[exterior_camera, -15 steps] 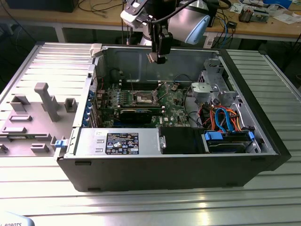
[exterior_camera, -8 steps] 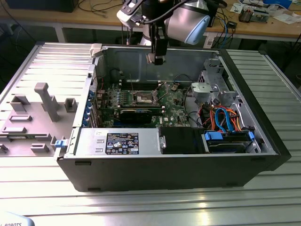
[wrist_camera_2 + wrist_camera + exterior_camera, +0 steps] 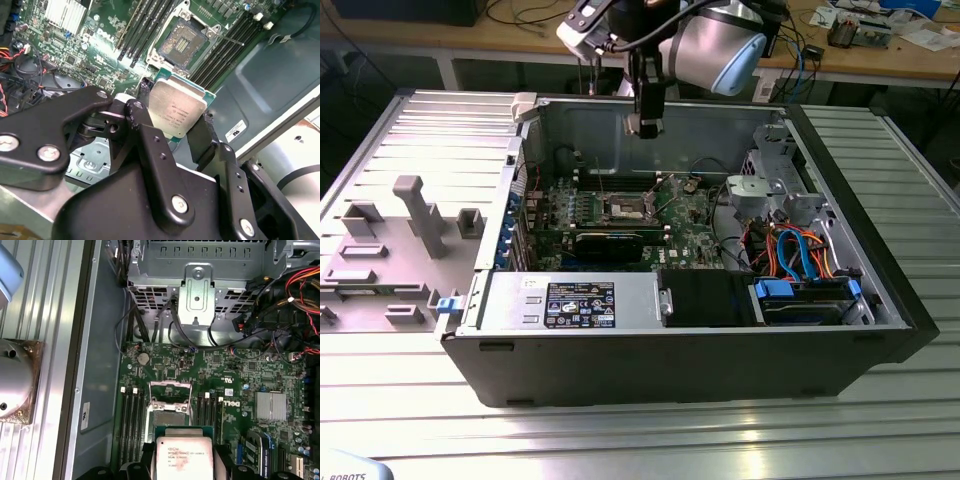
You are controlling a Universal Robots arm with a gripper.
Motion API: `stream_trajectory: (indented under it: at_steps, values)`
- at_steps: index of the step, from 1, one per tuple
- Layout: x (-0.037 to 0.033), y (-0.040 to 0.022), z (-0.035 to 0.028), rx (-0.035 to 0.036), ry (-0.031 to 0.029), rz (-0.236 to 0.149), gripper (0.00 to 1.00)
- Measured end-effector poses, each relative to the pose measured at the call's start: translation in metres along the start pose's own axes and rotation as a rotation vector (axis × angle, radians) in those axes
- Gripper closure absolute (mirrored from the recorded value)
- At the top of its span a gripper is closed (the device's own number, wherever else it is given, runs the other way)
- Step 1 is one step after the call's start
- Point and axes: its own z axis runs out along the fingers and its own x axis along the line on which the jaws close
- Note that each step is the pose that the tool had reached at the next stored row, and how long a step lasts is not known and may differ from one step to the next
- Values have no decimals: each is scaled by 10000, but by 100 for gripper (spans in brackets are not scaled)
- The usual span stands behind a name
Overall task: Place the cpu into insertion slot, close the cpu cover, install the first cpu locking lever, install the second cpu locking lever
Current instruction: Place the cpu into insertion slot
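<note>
Step 1 in hand: cpu placement. Jaws are clamped on the cpu point(image 3: 176, 111) by two opposite edges, with its metal top facing both wrist cameras. The chip is in the air above the open computer case point(image 3: 670, 365), which sits on the counter point(image 3: 620, 430). It is clear of the motherboard point(image 3: 240, 375), no contact.

The insertion slot point(image 3: 171, 416) sits empty between the memory slots point(image 3: 131, 415). Its dark centre is exposed, so nothing I can see blocks the drop. In the exterior view the arm hangs over the case, roughly above the slot area. Chip edges look about parallel with the socket rim in both wrist views.

My read: no step is finished yet. Seating calls for:
- centring over the socket
- keeping the chip flat
- a slow descent
- release only once it rests inside the rim

A tilt or offset risks damaging the socket contacts. Notch orientation is too small to tell.
</note>
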Motion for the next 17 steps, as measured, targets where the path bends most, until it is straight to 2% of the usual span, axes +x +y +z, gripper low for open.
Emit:
stream_trajectory:
  at_steps: [2, 13, 17]
  values:
    - [0, -1, 5, -1, -10, 102, 46]
    - [0, -1, 6, -2, -10, 107, 46]
    - [-1, -4, 39, -3, -8, 107, 46]
